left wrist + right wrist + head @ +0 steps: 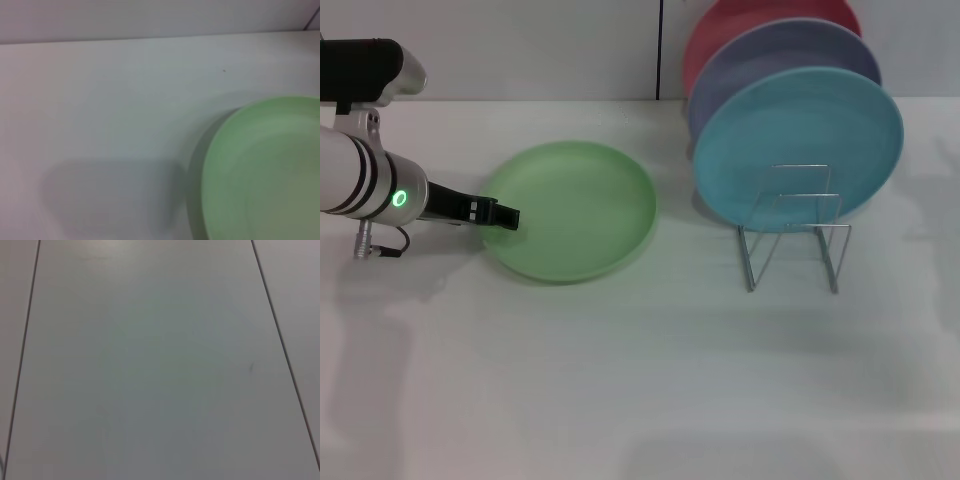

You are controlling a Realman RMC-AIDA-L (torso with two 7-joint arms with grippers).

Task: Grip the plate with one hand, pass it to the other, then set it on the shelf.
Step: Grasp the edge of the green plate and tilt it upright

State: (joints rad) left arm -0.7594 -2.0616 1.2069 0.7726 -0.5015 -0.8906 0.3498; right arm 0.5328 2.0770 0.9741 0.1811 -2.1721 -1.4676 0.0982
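The first grasp is in hand: the left gripper (506,214) reaches the near-left rim of the light green plate (572,209) lying flat on the white table (640,380) beside the wire rack (794,235), its finger state unclear, and next it must clamp that rim and lift.

white table (640,400), green plate (575,210), wire rack (795,240)

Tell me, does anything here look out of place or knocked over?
Only the light green plate stands apart: it lies flat on the white table while the turquoise plate, lavender plate and red plate stand upright at the wire rack. The left gripper is at its rim. Nothing looks spilled or broken.
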